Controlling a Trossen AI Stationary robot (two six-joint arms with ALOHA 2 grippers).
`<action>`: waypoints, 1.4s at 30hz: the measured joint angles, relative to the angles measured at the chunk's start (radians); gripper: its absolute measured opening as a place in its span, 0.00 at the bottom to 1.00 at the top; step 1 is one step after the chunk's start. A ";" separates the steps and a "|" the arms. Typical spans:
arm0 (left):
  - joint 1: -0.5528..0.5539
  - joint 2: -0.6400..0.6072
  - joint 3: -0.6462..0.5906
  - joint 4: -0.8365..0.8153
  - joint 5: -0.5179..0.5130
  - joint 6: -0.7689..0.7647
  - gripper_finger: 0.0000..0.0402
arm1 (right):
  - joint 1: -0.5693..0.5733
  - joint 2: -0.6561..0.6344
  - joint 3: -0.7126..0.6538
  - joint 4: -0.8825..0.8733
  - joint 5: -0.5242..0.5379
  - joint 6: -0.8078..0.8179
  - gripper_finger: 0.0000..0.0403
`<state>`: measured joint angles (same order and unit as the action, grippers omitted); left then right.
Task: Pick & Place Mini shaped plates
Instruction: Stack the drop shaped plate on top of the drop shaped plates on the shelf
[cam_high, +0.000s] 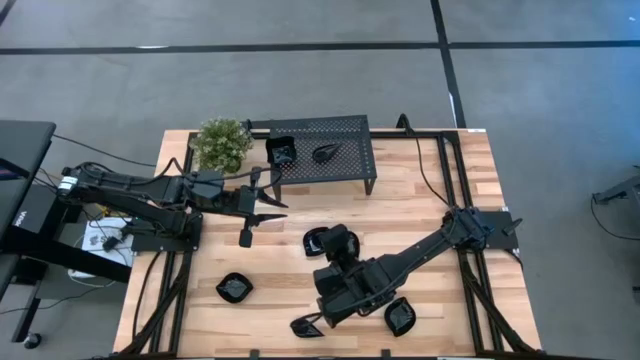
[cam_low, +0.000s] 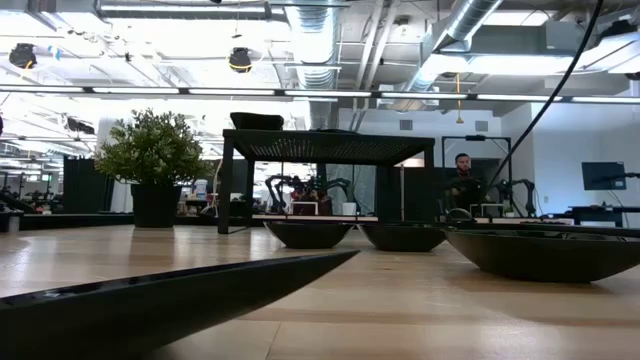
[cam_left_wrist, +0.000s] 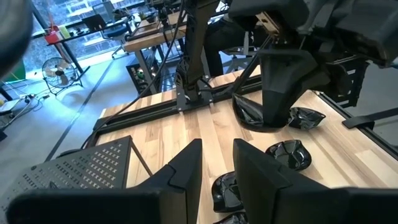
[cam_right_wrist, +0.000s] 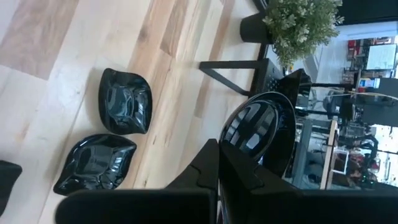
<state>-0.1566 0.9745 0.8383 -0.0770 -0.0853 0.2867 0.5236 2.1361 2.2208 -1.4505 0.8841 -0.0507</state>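
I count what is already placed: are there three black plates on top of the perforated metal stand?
No. In the high view the stand carries only two black plates, a squarish one and a leaf-shaped one.

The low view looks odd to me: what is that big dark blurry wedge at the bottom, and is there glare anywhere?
Low view: the wedge is something dark too close to focus; ceiling lights blow out white. Right wrist view: the held plate mirrors bright highlights.

I see two plates on the stand; plant left of the stand; other plates before the stand.
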 joint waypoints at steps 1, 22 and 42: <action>0.000 0.000 0.000 0.002 0.000 0.000 0.23 | -0.002 0.000 0.000 0.004 0.000 -0.003 0.00; 0.000 0.001 0.000 0.021 0.000 0.000 0.23 | -0.357 -0.227 0.000 0.149 -0.386 -0.172 0.00; 0.000 0.001 0.000 0.049 -0.001 0.000 0.23 | -0.691 -0.161 -0.001 0.192 -0.599 -0.268 0.00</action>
<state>-0.1562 0.9752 0.8379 -0.0280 -0.0860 0.2871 -0.1671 1.9750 2.2200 -1.2586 0.2848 -0.3192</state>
